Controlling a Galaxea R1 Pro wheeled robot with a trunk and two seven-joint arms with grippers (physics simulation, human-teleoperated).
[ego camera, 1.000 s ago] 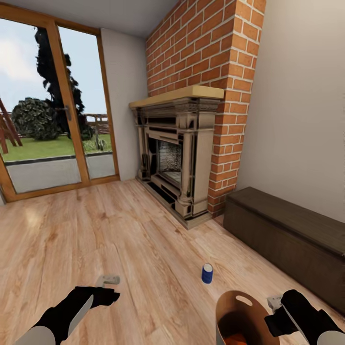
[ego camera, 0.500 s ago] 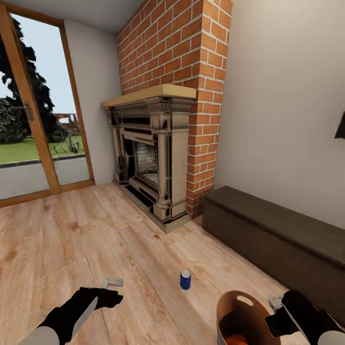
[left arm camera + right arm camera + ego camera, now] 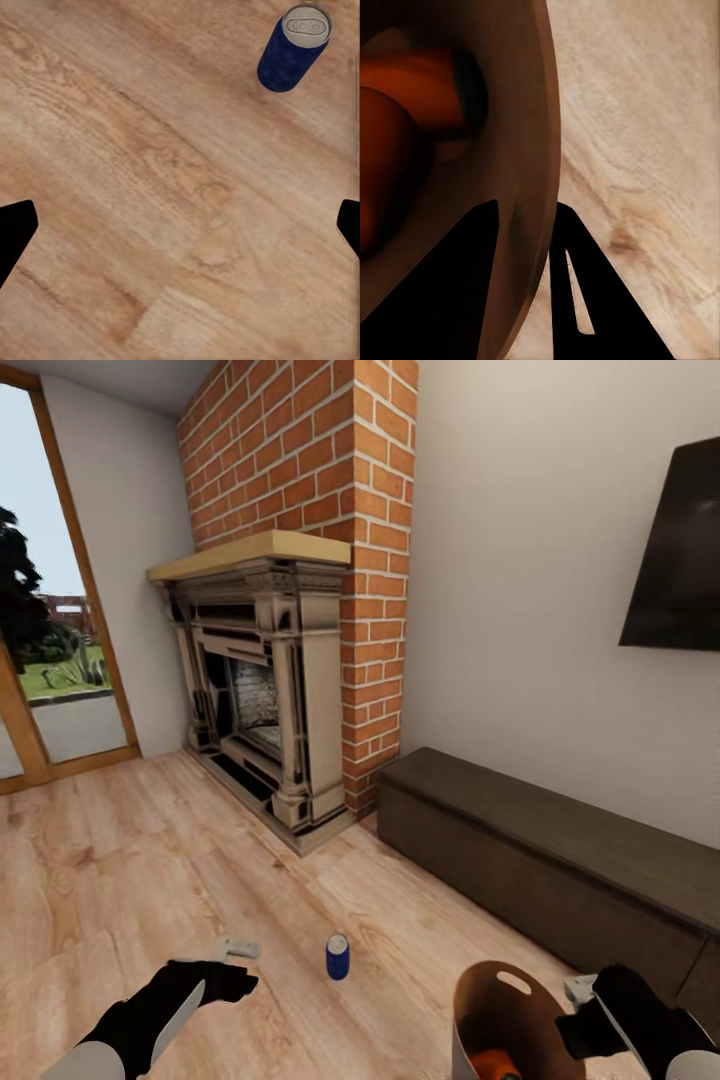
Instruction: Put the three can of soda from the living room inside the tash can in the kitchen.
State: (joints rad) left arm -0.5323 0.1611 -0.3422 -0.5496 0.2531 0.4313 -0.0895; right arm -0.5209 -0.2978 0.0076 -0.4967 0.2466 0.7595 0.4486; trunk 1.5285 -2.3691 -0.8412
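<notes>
The upright blue can [image 3: 338, 956] stands just right of the open, empty left gripper [image 3: 238, 950], while the bin [image 3: 478, 1000] is clamped at its rim by the right gripper [image 3: 578, 992].

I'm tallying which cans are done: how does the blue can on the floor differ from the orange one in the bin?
The blue can stands upright on the wood floor, free of both pincers; the orange can lies on its side inside the trash can, whose rim the right pincer clamps. They differ in colour. Both look like cylindrical cans.
</notes>
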